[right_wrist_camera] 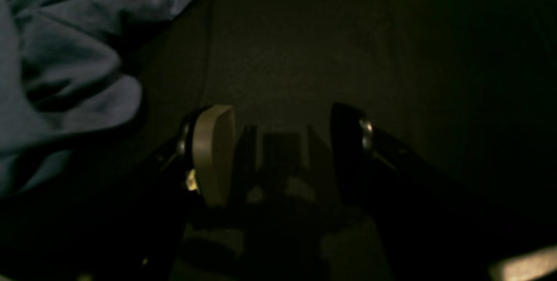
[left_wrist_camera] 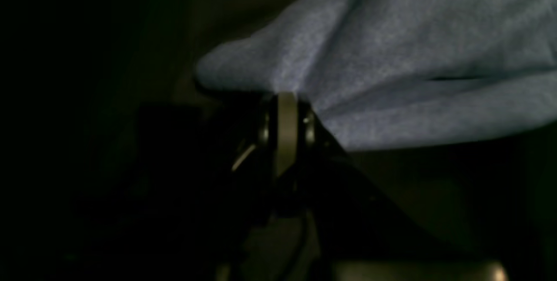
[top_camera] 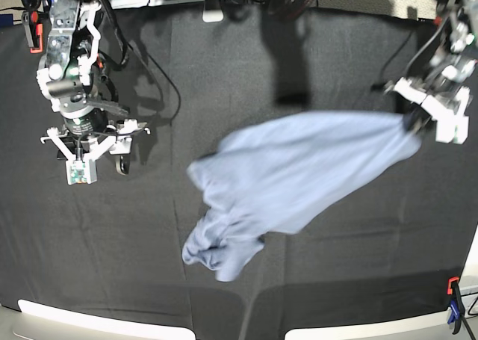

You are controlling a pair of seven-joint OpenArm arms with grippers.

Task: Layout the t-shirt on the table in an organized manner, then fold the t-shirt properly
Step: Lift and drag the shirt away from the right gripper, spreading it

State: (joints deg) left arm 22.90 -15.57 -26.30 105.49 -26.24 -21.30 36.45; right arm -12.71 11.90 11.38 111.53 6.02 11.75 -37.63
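A: Where is the t-shirt point(top_camera: 299, 172) lying?

B: Across the middle of the tabletop point(top_camera: 224, 71), running from about 7 o'clock in the base view up toward 3 o'clock; the lower end is bunched in a heap near the front edge, while the upper end is drawn out into a stretched point.

A: And what has hold of that point?

B: The left gripper point(left_wrist_camera: 286, 98), at 3 o'clock in the base view; its jaws are pinched fully together on a fold of the blue-grey cloth; in the left wrist view the fabric fans up and to the right from the pale pad.

A: The other arm?

B: The right gripper point(right_wrist_camera: 283, 142) sits at 9 o'clock in the base view, well apart from the shirt; its jaws stand wide apart with nothing between them, only dark tabletop; the crumpled cloth shows at 10 o'clock in the right wrist view.

A: Anything else along the edges?

B: An orange and blue clamp point(top_camera: 453, 310) at 5 o'clock; cables point(top_camera: 157, 71) trail near the right arm at 11 o'clock.
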